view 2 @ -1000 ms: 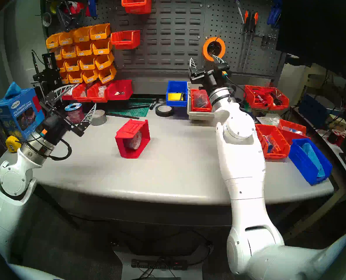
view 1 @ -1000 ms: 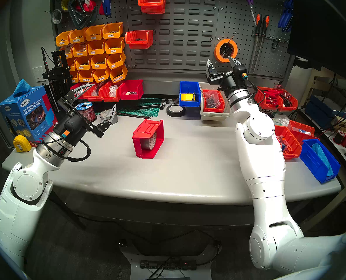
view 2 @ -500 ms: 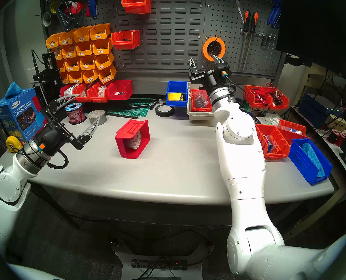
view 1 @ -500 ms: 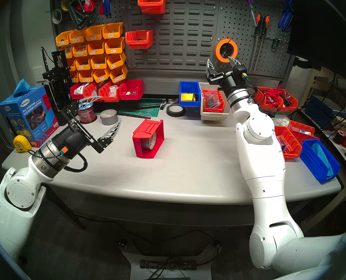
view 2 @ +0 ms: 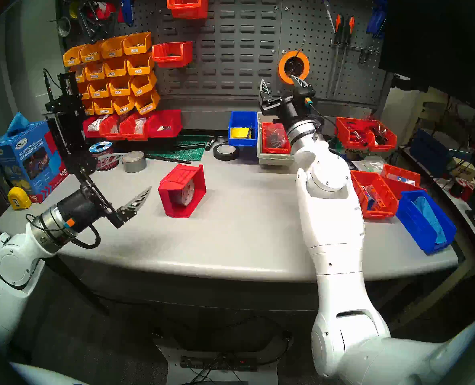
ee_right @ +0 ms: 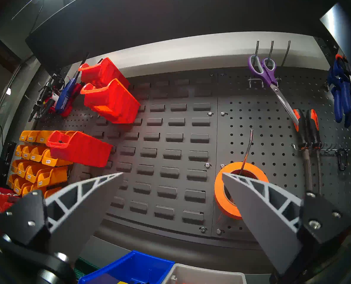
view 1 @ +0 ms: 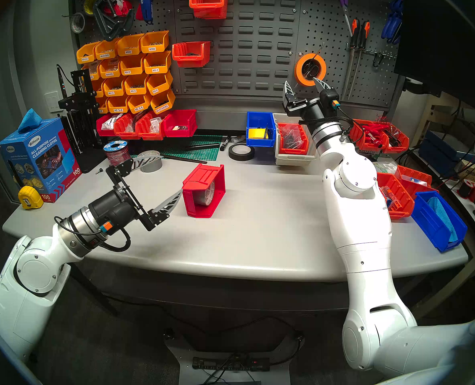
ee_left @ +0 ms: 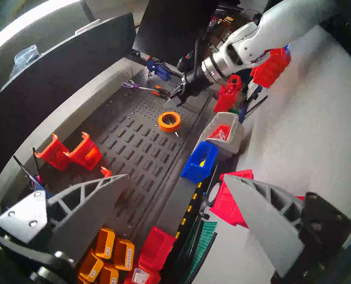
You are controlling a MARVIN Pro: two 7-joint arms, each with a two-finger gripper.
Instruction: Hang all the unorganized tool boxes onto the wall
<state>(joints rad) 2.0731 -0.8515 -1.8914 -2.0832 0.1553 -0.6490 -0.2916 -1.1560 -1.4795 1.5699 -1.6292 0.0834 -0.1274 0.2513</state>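
Note:
A bright red tool box [view 1: 203,191] lies tipped on its side in the middle of the table, with a roll of tape inside it. It also shows in the left wrist view [ee_left: 228,207]. My left gripper [view 1: 170,172] is open and empty just left of the box. Its lower finger sits close to the box's left side, with a small gap. Three orange-red tool boxes [view 1: 208,5] [view 1: 191,53] hang on the dark grey slotted wall [view 1: 239,56]. My right gripper [view 1: 300,80] is open and empty, held up before the wall [ee_right: 170,138].
An orange tape roll [view 1: 310,69] hangs by the right gripper. Yellow-orange labelled bins [view 1: 131,70] fill the left pegboard. Red bins [view 1: 147,126], a blue bin [view 1: 260,128], a grey tape roll [view 1: 150,160] and a wire spool [view 1: 117,153] line the back. More bins [view 1: 436,223] stand at the right.
My left gripper has moved down and to the right, from near the wire spool to just beside the red tool box. The right arm and the box have not moved.

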